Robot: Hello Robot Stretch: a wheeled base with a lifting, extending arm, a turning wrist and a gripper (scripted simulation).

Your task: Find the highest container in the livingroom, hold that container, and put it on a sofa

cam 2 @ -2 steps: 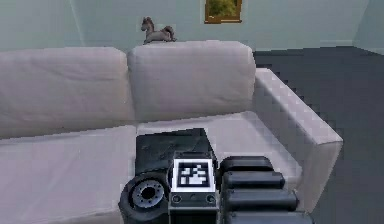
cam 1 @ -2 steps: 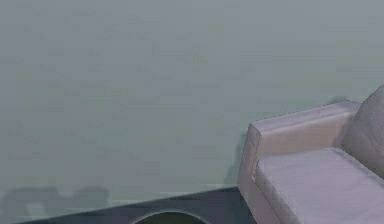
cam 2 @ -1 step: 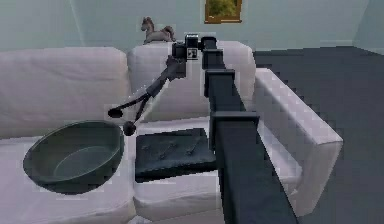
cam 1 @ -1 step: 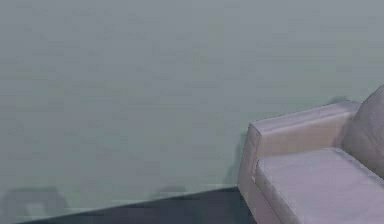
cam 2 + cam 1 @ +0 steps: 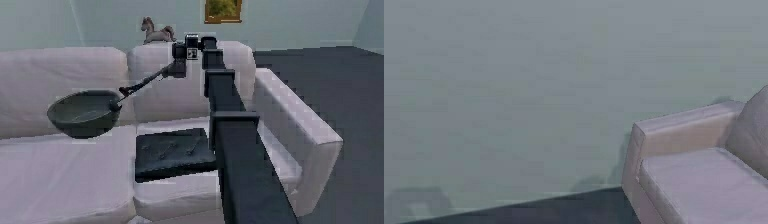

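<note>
the bowl (image 5: pixel 85 112) is dark, deep and round with a thin rim. it hangs at the finger end of the tool (image 5: pixel 126 92), in front of the sofa (image 5: pixel 40 80) back and clear of the sofa seat, so the tool holds it. whether the fingers stand apart or together cannot be told here.

the bowl looks stiff and hollow, so probably not heavy. if it is glazed or metal it would be smooth and slippery, and a ceramic one could chip on a knock. the rim is the only narrow part, so that is the place to take hold. the fingers meet it at the rim's near side, so its weight sits off to one side and it may tilt.

the bowl lies just past the fingertips, toward the sofa's far end from the arm (image 5: pixel 235 130), and over the pale seat beside the sofa's dark cushion (image 5: pixel 172 152). the soft seat should take it gently, though the bowl could rock on it.
</note>
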